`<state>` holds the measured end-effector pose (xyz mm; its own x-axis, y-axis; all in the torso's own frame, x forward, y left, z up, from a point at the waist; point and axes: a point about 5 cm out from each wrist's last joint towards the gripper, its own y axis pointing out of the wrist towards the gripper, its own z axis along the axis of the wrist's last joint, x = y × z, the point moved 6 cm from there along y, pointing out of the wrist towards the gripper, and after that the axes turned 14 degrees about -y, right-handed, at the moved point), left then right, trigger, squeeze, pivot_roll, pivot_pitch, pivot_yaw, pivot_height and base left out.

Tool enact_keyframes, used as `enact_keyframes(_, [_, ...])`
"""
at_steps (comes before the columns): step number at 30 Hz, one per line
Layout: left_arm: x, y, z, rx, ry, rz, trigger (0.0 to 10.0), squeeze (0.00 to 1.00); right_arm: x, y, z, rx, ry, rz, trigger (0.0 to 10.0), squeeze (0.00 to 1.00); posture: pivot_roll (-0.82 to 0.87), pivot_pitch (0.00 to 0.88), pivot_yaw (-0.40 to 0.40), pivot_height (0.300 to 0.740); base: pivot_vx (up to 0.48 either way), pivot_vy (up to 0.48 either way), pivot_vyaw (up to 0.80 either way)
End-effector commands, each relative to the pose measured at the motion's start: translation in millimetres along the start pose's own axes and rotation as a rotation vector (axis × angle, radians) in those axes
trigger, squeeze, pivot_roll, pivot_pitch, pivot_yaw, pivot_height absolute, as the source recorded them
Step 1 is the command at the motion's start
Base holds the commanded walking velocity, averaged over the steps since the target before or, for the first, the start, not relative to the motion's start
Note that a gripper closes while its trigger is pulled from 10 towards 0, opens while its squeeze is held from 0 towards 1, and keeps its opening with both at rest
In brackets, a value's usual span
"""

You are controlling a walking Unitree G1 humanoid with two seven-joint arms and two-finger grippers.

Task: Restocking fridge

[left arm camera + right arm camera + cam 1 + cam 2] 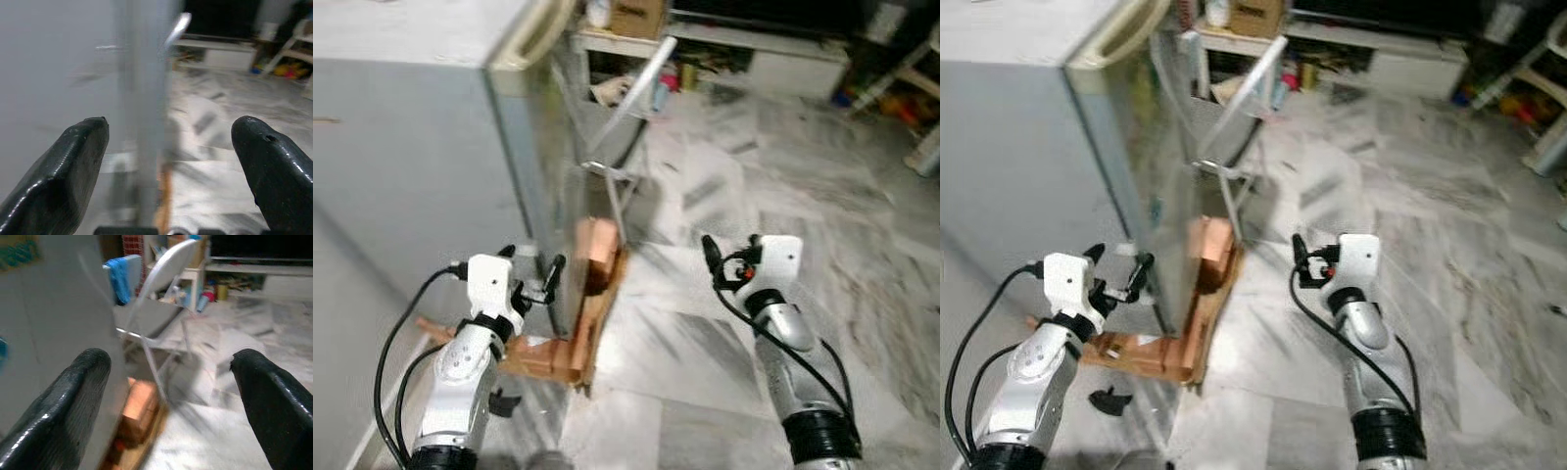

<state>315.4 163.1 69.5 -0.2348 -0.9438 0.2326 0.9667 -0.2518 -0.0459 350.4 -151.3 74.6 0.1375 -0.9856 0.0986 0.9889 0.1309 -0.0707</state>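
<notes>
Left hand (530,275): fingers spread, empty, just beside fridge (421,147) corner.
Right hand (1301,257): fingers spread, empty, well apart from fridge.

1. No text, label, brand, number or sign can be read in any of the views; all are blurred.
2. The fridge (54,308), just beyond the left finger of the right gripper (166,396), bears a teal patch near its top corner. It may be a sticker or lettering, but it is too smeared to read.
3. A cardboard box (636,17) stands on a shelf far ahead of both grippers. If it carries print, none can be made out.
</notes>
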Motion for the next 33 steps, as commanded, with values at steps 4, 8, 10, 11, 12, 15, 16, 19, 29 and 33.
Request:
enact_keyframes(4, [-0.1,0.1,3.1,0.013,-0.011,0.005,10.0,0.0,-2.7,0.7,-0.4,-0.004,-0.012,0.017,10.0,0.0,-0.02,0.008,-0.038,0.74,0.157,0.0,0.0])
enact_keyframes(8, [0.7,-2.6,0.3,0.006,-0.012,0.001,10.0,0.0,-2.7,0.6,-1.3,-0.008,-0.014,0.017,10.0,0.0,-0.02,0.007,-0.039,0.74,0.0,0.0,0.0])
enact_keyframes(10, [1.2,-3.6,-1.2,0.0,-0.013,-0.003,10.0,0.0,-3.0,0.5,-1.8,-0.009,-0.014,0.019,10.0,0.0,-0.02,0.006,-0.039,0.74,0.0,0.0,0.0])
enact_keyframes(11, [1.6,-3.9,-1.8,-0.004,-0.013,-0.007,10.0,0.0,-3.4,0.6,-2.0,-0.011,-0.013,0.02,10.0,0.0,-0.02,0.006,-0.039,0.74,0.0,0.0,0.0])
enact_keyframes(12, [2.1,-4.0,-2.8,-0.011,-0.015,-0.013,10.0,0.0,-3.7,0.7,-2.4,-0.013,-0.011,0.021,10.0,0.0,-0.02,0.006,-0.039,0.74,0.0,0.0,0.0])
enact_keyframes(15, [2.3,-5.2,-5.7,-0.034,-0.018,-0.031,10.0,0.0,-5.8,0.6,-4.7,-0.024,-0.014,0.027,10.0,0.0,-0.02,0.009,-0.039,0.74,0.0,0.0,-0.48])
enact_keyframes(16, [1.5,-5.0,-5.7,-0.036,-0.016,-0.03,10.0,0.0,-6.1,0.3,-5.2,-0.025,-0.013,0.027,10.0,0.0,-0.02,0.009,-0.039,0.74,0.0,0.0,-0.8])
enact_keyframes(19, [-2.0,-2.2,-5.2,-0.04,-0.025,-0.017,10.0,0.0,-6.0,-0.3,-5.8,-0.026,-0.012,0.026,10.0,0.0,-0.02,0.011,-0.036,0.74,0.0,0.0,-0.8])
enact_keyframes(29, [-30.7,12.1,3.2,-0.031,-0.035,0.139,10.0,0.0,-1.3,-2.2,-4.0,-0.021,-0.021,0.012,10.0,0.0,-0.04,0.026,-0.029,0.74,0.0,0.0,-0.09])
enact_keyframes(33, [-33.6,11.9,5.2,-0.032,-0.031,0.144,10.0,0.0,1.3,-5.3,-6.1,-0.027,-0.028,0.007,10.0,0.0,-0.04,0.032,-0.027,0.74,0.0,0.0,0.0])
